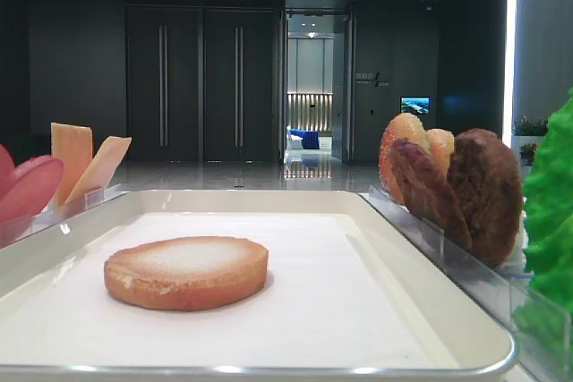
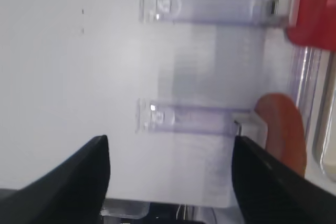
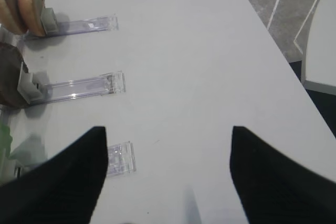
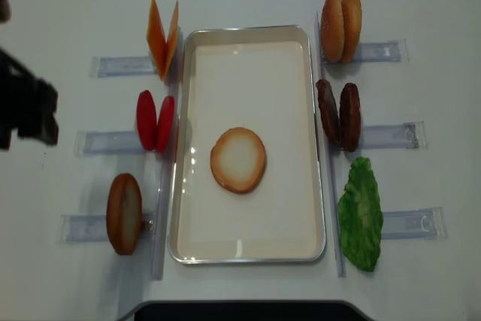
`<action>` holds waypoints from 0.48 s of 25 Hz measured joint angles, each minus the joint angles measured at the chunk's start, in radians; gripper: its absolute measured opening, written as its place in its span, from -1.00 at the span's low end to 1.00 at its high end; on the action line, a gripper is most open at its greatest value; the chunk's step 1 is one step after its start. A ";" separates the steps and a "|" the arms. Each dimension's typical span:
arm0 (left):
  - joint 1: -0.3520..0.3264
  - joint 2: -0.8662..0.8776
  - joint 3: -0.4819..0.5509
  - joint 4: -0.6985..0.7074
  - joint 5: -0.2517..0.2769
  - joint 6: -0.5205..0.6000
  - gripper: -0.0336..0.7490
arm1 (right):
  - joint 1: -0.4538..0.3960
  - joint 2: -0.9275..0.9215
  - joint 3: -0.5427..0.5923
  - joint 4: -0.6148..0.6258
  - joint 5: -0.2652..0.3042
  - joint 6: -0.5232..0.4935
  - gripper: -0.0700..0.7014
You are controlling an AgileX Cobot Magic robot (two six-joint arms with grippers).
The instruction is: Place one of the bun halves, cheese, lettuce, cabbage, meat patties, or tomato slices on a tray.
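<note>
A bun half lies flat, pale face up, in the middle of the cream tray, with no gripper touching it. My left gripper is open and empty. It hovers over the table by the clear racks left of the tray, close to another bun half and the tomato slices. My right gripper is open over bare table right of the racks. Cheese, tomato slices, meat patties and lettuce stand in racks around the tray.
Two more bun halves stand upright at the back right. Narrow clear racks stick out sideways on both sides of the tray. The left arm is at the table's left edge. The table's right edge drops to the floor.
</note>
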 joint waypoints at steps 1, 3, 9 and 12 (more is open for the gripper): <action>0.000 -0.057 0.071 -0.004 -0.004 -0.009 0.47 | 0.000 0.000 0.000 0.000 0.000 0.000 0.40; 0.000 -0.194 0.194 -0.009 -0.014 -0.026 0.47 | 0.000 0.000 0.000 0.000 0.000 0.000 0.40; 0.000 -0.595 0.429 -0.008 -0.058 -0.045 0.47 | 0.000 0.000 0.000 0.000 0.000 0.000 0.40; 0.000 -0.775 0.464 -0.008 -0.086 -0.040 0.47 | 0.000 0.000 0.000 0.000 0.000 0.000 0.40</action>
